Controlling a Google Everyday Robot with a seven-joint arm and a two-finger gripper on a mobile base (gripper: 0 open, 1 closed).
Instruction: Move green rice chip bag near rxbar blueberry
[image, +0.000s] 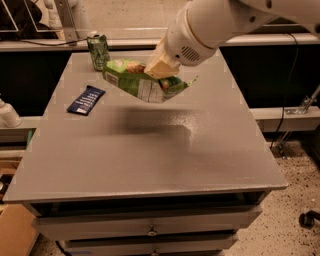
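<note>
Tool: I see my tool (161, 69) over the far middle of the bench (215, 155), at the end of the white arm (215, 20) that comes in from the upper right.
Tool state: clenched on the green rice chip bag (134, 81); the tan fingers (159, 64) pinch its upper edge.
Green rice chip bag: held up clear of the bench, tilted, with its left end higher and pointing toward the far left corner and its right end sagging lower under the tool.
Shadow: a dark soft shadow (150, 127) lies on the bench surface below the bag and a little toward me, apart from the bag, which tells me the bag is in the air.
Rxbar blueberry: the rxbar blueberry (86, 100) lies flat on the left part of the bench, set at a slant, to the left of the bag and lower in my view; bag and bar are not touching.
Drink can: a green drink can (98, 51) stands upright at the far left of the bench, just beyond the bag's left end.
Bench front: two drawers (150, 227) show below the near edge.
Floor: speckled floor (295, 175) shows to the right of the bench.
</note>
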